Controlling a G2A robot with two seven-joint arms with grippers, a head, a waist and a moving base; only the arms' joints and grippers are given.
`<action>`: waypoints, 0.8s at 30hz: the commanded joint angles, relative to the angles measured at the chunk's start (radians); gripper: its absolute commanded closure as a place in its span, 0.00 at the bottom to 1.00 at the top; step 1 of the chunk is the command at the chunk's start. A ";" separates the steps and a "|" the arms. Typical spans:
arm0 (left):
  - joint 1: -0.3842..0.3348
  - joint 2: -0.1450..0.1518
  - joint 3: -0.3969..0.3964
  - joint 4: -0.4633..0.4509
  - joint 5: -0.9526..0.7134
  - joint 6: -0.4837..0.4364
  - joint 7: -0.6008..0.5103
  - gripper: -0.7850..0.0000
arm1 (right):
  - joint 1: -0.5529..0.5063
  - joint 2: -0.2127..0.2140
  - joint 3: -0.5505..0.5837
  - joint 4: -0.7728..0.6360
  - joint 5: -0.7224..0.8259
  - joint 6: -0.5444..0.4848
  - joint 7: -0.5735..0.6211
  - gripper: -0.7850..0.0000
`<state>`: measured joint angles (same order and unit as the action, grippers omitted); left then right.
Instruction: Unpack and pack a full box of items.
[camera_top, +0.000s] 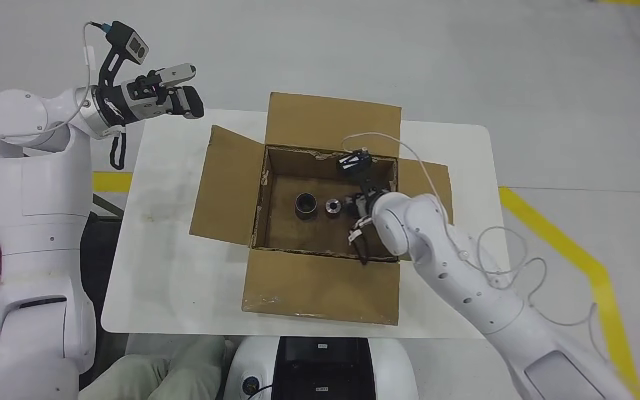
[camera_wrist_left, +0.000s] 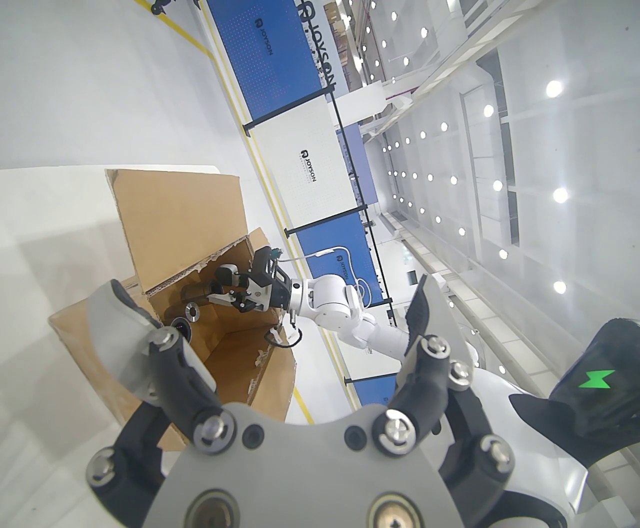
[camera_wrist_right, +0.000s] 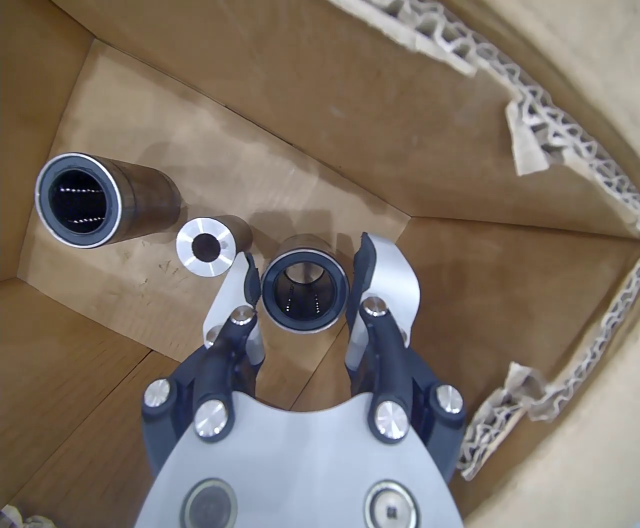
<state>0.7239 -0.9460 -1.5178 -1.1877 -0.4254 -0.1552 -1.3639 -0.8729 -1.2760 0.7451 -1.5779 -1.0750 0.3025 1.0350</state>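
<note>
Bearing: a steel bearing sleeve (camera_wrist_right: 305, 295) stands on end on the floor of the box (camera_top: 318, 285), just beside a small aluminium spacer (camera_wrist_right: 206, 246).
Handling: expect it to be dense, rigid and slick-walled. Take it across the outer wall, below the rim.
Right gripper (camera_wrist_right: 307, 260): yours is down inside the box, its fingers spread to either side of the sleeve and not clamped.
Left gripper (camera_top: 190, 88): raised beyond the table (camera_top: 160, 200) edge, fingers apart, empty.
</note>
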 joint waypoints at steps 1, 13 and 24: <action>0.000 0.000 0.000 0.000 0.000 0.000 0.000 0.00 | 0.000 -0.004 0.000 0.005 -0.003 0.009 0.003 0.46; 0.000 0.000 0.000 0.000 0.000 0.000 0.000 0.00 | -0.011 -0.027 0.002 0.032 -0.012 0.046 0.020 0.47; 0.000 0.000 0.000 0.000 0.000 0.000 0.000 0.00 | -0.027 -0.044 0.007 0.032 -0.044 0.078 0.043 0.47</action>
<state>0.7239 -0.9460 -1.5178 -1.1877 -0.4254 -0.1552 -1.3639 -0.9002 -1.3188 0.7504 -1.5497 -1.1212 0.3816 1.0813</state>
